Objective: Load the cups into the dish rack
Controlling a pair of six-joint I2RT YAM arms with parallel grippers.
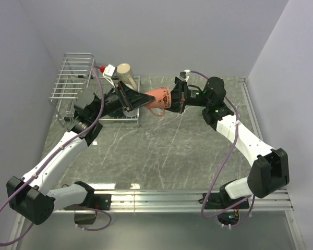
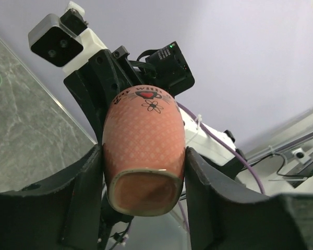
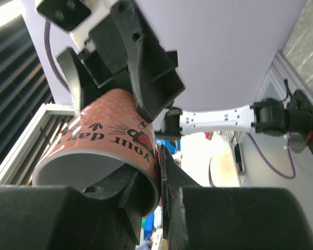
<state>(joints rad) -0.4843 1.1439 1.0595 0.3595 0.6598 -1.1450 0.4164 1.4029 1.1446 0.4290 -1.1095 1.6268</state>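
Hanging in the air between the two arms is the orange cup (image 1: pixel 155 98), lying on its side a little above the middle of the overhead view. Both arms hold it at once. The left fingers (image 2: pixel 83 203) squeeze its round sides near the bottom end. The right fingers (image 3: pixel 172 208) pinch the rim, one inside the mouth and one outside.

The cup looks like baked clay, so I think it is hard, smooth and a bit slippery. It would not bend, and it could chip or break if it fell on the stone worktop (image 1: pixel 172 151). It is small, so it should be light. The grip on the sides looks like the safer one, because the fingers reach round the widest part. The rim pinch is thin and could slip. The handle (image 1: pixel 157 111) sticks out from the cup's side towards the front, and no fingers touch it.

The rack (image 1: pixel 73 78) sits at the upper left, just behind the left arm. A beige cup (image 1: pixel 126 72) seems to stand at its far right corner. The flat part of the rack near the cup has other dishes in it, but the left arm covers some of it. The wall (image 1: pixel 21 78) is close on the left, and the tall bars stand at that end. The wide open room is lower down and to the right.
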